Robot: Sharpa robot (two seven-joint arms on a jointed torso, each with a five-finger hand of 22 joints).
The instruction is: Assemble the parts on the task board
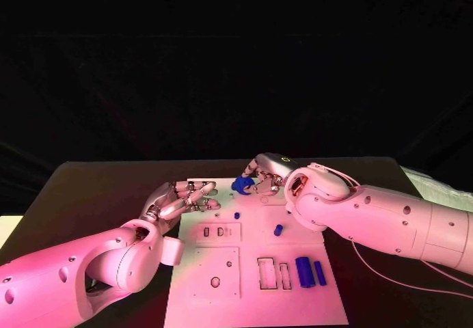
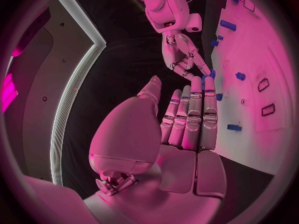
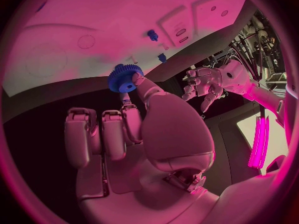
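The white task board (image 1: 212, 273) lies in the middle of the black table. At its far edge my right hand (image 1: 266, 172) pinches a blue gear (image 1: 242, 186) between thumb and a finger, just above the board; the gear (image 3: 124, 78) shows its toothed rim and centre hole in front of the hand (image 3: 134, 129). My left hand (image 1: 185, 198) hovers over the board's far left corner with fingers stretched out and nothing in it; the fingers (image 2: 190, 117) lie straight, side by side. Two small blue pegs (image 1: 236, 214) (image 1: 279, 229) stand on the board.
Two longer blue blocks (image 1: 310, 272) lie side by side near the board's right front, beside two rectangular slots (image 1: 268, 272). More slots and holes (image 1: 217, 231) mark the board's left half. The black table (image 1: 89, 198) surrounds the board.
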